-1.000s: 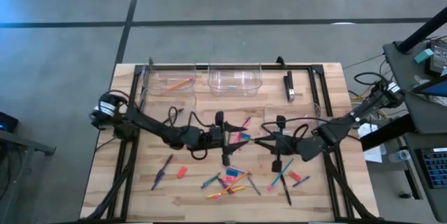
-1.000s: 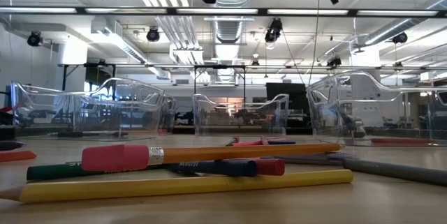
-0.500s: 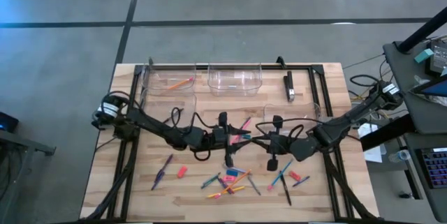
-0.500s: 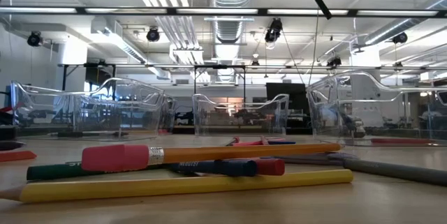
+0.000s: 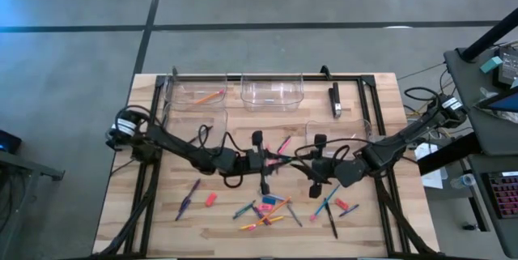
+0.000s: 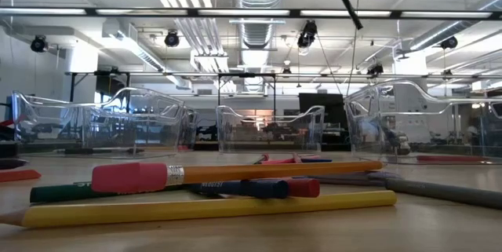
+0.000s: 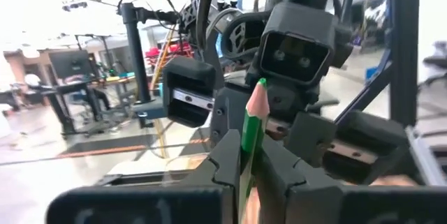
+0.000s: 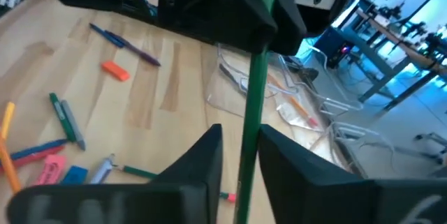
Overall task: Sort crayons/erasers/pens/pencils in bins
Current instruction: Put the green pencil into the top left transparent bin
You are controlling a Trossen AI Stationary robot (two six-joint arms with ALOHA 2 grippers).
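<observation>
A green pencil [image 7: 253,123] hangs in the air between my two grippers, which face each other above the table's middle. My left gripper [image 5: 265,163] is shut on it, and the sharpened tip [image 7: 262,84] points at the right wrist. My right gripper [image 8: 241,140] is open, one finger on each side of the pencil's shaft [image 8: 255,77]. Loose crayons, pencils, pens and erasers [image 5: 267,209] lie on the near half of the table. Clear bins stand along the far edge [image 5: 198,95] [image 5: 273,90], and another stands at the right [image 5: 340,134]. My left gripper pinches the pencil's shaft [image 7: 244,172] between its two fingers, a little behind the sharpened tip. The fingers come about level from the table's left, and the pencil runs forward past them. It is lifted clear of the table. My right gripper's fingers flank the shaft [image 8: 249,147], with a gap on one side. Whether the other finger [image 8: 279,155] touches it, I cannot tell.
An orange pencil [image 5: 209,96] lies in the far left bin, and a black tool [image 5: 335,100] lies at the far right. Purple and blue pens and a red eraser [image 5: 210,199] lie at the near left. A black frame [image 5: 368,106] borders the table.
My right gripper has shifted slightly toward the table's left, closer to my left gripper, and has rolled a little. The things on the table have stayed where they were.
</observation>
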